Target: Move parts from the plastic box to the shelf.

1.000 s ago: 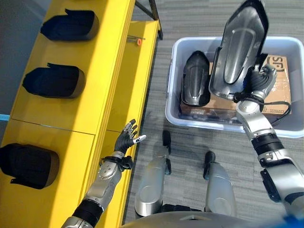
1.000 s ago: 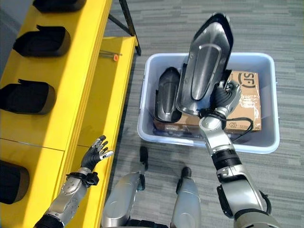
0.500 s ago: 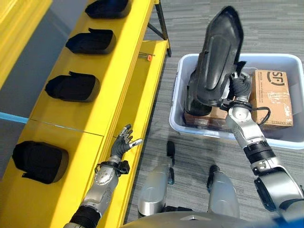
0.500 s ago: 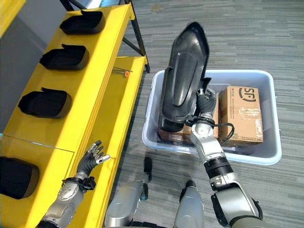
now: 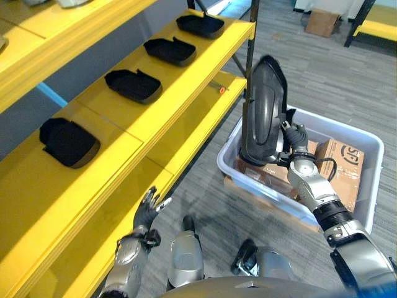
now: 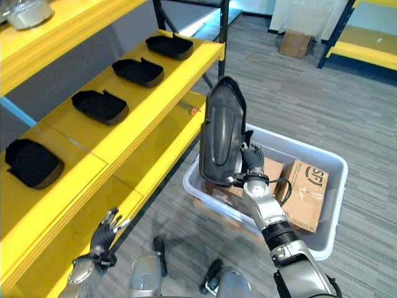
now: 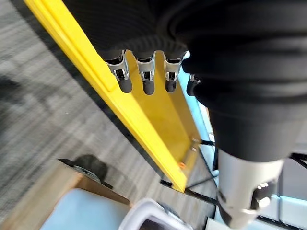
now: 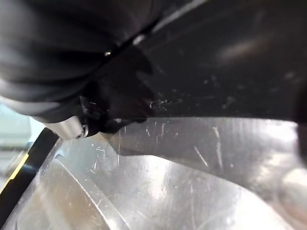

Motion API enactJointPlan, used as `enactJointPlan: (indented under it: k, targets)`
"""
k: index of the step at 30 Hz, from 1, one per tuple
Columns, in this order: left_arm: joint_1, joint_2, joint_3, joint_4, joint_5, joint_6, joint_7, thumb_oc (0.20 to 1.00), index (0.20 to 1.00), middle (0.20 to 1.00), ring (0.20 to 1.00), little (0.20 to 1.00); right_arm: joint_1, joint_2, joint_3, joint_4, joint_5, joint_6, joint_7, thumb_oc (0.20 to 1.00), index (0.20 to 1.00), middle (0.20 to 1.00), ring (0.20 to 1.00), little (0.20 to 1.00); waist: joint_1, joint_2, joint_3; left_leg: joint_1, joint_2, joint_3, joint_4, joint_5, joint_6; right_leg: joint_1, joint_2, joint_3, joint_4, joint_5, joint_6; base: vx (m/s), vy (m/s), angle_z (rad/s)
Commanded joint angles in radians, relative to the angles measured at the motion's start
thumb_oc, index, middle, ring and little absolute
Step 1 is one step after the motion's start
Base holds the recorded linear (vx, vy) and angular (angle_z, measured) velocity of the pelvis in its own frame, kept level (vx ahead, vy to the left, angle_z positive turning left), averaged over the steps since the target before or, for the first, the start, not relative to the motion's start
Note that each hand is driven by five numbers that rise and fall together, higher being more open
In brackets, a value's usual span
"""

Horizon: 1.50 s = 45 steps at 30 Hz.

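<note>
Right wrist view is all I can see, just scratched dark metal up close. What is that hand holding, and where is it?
Observer: The right hand grips a long dark part by its lower end, held upright above the plastic box.
Operator: Is there room on the shelf?
Observer: The middle yellow shelf carries four black parts in a row, with bare yellow between them.
Operator: And the other hand?
Observer: The left hand is open and holds nothing, low beside the bottom shelf's edge.
</note>
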Motion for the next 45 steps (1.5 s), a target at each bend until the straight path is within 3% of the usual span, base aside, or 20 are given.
enactJointPlan:
  k: [1,5,8,14,20,22,24,25,29,31,33,36,41,45]
  targets:
    - [-0.016,0.046,-0.024,-0.115,0.082,-0.035,0.032,1.000,1.000,1.000,1.000,1.000,-0.054,-0.004,-0.023,-0.112,0.018,-0.064,0.029,0.200,0.200,0.200,0.200,0.200,-0.039,-0.001,0.014,0.095,-0.016,-0.022,-0.095,0.079,-0.002,0.011,0.020,0.170,-0.041,0.058,0.091,-0.20,0.478,0.60]
    - [-0.035,0.067,-0.103,-0.138,0.129,-0.019,0.080,1.000,1.000,1.000,1.000,1.000,-0.029,0.012,-0.015,-0.144,0.109,-0.051,0.078,0.200,0.200,0.200,0.200,0.200,-0.055,0.038,-0.024,0.183,-0.093,0.029,-0.302,-0.023,0.045,0.014,-0.010,0.162,-0.118,0.131,0.159,-0.06,0.532,0.45]
    - [-0.019,0.093,-0.123,-0.158,0.091,-0.021,0.115,1.000,1.000,1.000,1.000,1.000,-0.052,0.073,0.024,-0.150,0.117,-0.036,0.112,0.200,0.200,0.200,0.200,0.200,-0.028,0.051,-0.027,0.201,-0.120,0.048,-0.342,-0.044,0.066,0.031,-0.067,0.140,-0.166,0.192,0.224,-0.06,0.521,0.56]
    - [-0.027,0.124,-0.117,-0.209,0.092,-0.021,0.129,1.000,1.000,1.000,1.000,1.000,-0.131,0.134,0.066,-0.149,0.135,-0.001,0.115,0.200,0.200,0.200,0.200,0.200,0.038,0.045,0.008,0.170,-0.142,0.029,-0.317,-0.064,0.084,0.050,-0.125,0.106,-0.201,0.252,0.262,-0.13,0.248,0.75]
    - [-0.047,0.134,-0.130,-0.246,0.122,-0.032,0.102,1.000,1.000,1.000,1.000,1.000,-0.173,0.198,0.097,-0.170,0.157,0.000,0.102,0.200,0.200,0.200,0.200,0.200,0.098,0.030,0.045,0.120,-0.211,-0.007,-0.253,-0.115,0.119,0.077,-0.206,0.092,-0.293,0.381,0.307,-0.08,0.272,0.24]
    - [-0.057,0.133,-0.141,-0.247,0.115,-0.032,0.088,1.000,1.000,1.000,1.000,1.000,-0.169,0.207,0.107,-0.187,0.161,0.001,0.079,0.200,0.200,0.200,0.200,0.200,0.103,0.029,0.045,0.101,-0.239,-0.040,-0.231,-0.133,0.139,0.086,-0.217,0.122,-0.296,0.387,0.306,0.01,0.299,0.33]
    - [-0.069,0.129,-0.166,-0.240,0.133,-0.011,0.066,1.000,1.000,1.000,1.000,1.000,-0.130,0.205,0.123,-0.199,0.158,-0.001,0.039,0.200,0.200,0.200,0.200,0.200,0.089,0.033,0.026,0.081,-0.287,-0.126,-0.250,-0.106,0.175,0.086,-0.156,0.231,-0.250,0.332,0.262,0.08,0.279,0.83]
    - [-0.067,0.129,-0.182,-0.234,0.124,-0.012,0.060,1.000,1.000,1.000,1.000,1.000,-0.102,0.198,0.128,-0.198,0.154,-0.013,0.028,0.200,0.200,0.200,0.200,0.200,0.075,0.034,0.017,0.082,-0.305,-0.180,-0.272,-0.094,0.189,0.076,-0.088,0.306,-0.210,0.288,0.247,0.11,0.128,1.00]
    - [-0.025,0.115,-0.167,-0.267,0.138,0.032,0.071,1.000,1.000,1.000,1.000,1.000,-0.066,0.172,0.133,-0.191,0.144,0.024,0.057,0.200,0.200,0.200,0.200,0.200,0.061,0.015,-0.003,0.132,-0.338,-0.226,-0.369,-0.056,0.192,0.018,0.104,0.307,-0.188,0.217,0.216,0.16,0.077,0.70]
    - [-0.007,0.094,-0.181,-0.240,0.155,0.025,0.075,1.000,1.000,1.000,1.000,1.000,-0.033,0.159,0.134,-0.173,0.117,0.031,0.091,0.200,0.200,0.200,0.200,0.200,0.019,-0.005,-0.013,0.165,-0.376,-0.283,-0.390,-0.056,0.197,-0.048,0.209,0.389,-0.237,0.264,0.202,0.23,-0.078,-0.41]
    - [-0.020,0.090,-0.187,-0.224,0.158,0.022,0.073,1.000,1.000,1.000,1.000,1.000,-0.018,0.148,0.125,-0.147,0.097,0.013,0.129,0.200,0.200,0.200,0.200,0.200,-0.002,-0.007,-0.015,0.164,-0.396,-0.312,-0.379,-0.061,0.202,-0.065,0.236,0.426,-0.243,0.273,0.192,0.12,-0.083,0.38]
    - [-0.051,0.096,-0.190,-0.205,0.132,0.009,0.056,1.000,1.000,1.000,1.000,1.000,-0.015,0.133,0.124,-0.127,0.072,-0.026,0.135,0.200,0.200,0.200,0.200,0.200,-0.013,-0.003,-0.009,0.134,-0.417,-0.325,-0.340,-0.076,0.210,-0.090,0.238,0.441,-0.247,0.281,0.186,-0.01,-0.087,0.93]
    - [-0.083,0.105,-0.176,-0.225,0.121,0.037,0.006,1.000,1.000,1.000,1.000,1.000,-0.045,0.123,0.140,-0.112,0.010,-0.007,0.118,0.200,0.200,0.200,0.200,0.200,-0.017,0.015,0.013,0.096,-0.436,-0.313,-0.269,-0.103,0.211,-0.086,0.226,0.436,-0.242,0.270,0.175,0.03,-0.107,0.37]
    - [-0.097,0.108,-0.198,-0.237,0.126,0.060,-0.009,1.000,1.000,1.000,1.000,1.000,-0.039,0.100,0.129,-0.124,-0.031,0.004,0.115,0.200,0.200,0.200,0.200,0.200,-0.042,0.028,0.010,0.095,-0.428,-0.240,-0.198,-0.145,0.200,-0.076,0.208,0.397,-0.215,0.245,0.161,0.07,-0.014,0.32]
